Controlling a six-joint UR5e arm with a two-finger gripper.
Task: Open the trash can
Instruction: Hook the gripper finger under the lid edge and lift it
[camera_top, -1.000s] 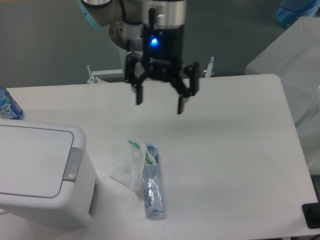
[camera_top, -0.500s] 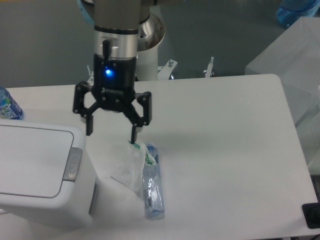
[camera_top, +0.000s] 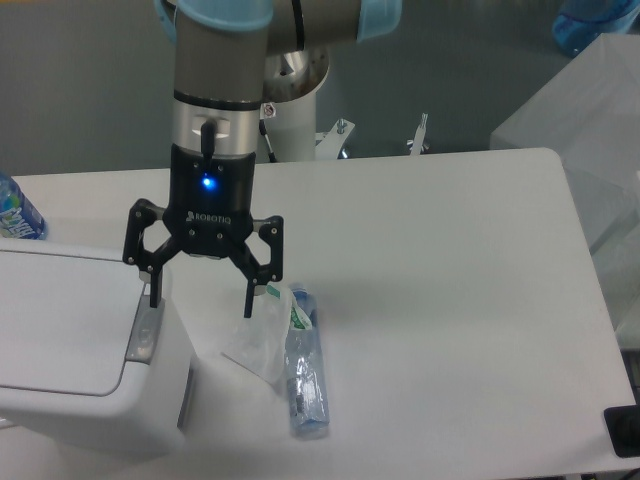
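Observation:
The white boxy trash can (camera_top: 70, 350) stands at the front left with its flat lid shut. Its small grey push-button latch (camera_top: 146, 334) sits on the lid's right edge. My gripper (camera_top: 201, 304) is open, jaws pointing down. Its left fingertip (camera_top: 152, 297) hangs just above the latch; whether it touches is not clear. Its right fingertip (camera_top: 248, 306) hangs beside the can, above the table.
A clear plastic bottle (camera_top: 306, 375) with a crumpled plastic wrapper (camera_top: 258, 335) lies on the white table (camera_top: 450, 280) just right of the can. A blue-labelled bottle (camera_top: 15, 212) stands at the far left edge. Translucent sheeting (camera_top: 590, 110) is at the right.
My gripper has moved left and down, from above the middle of the table to the trash can's right edge over the latch. It stayed open. The lid has not moved.

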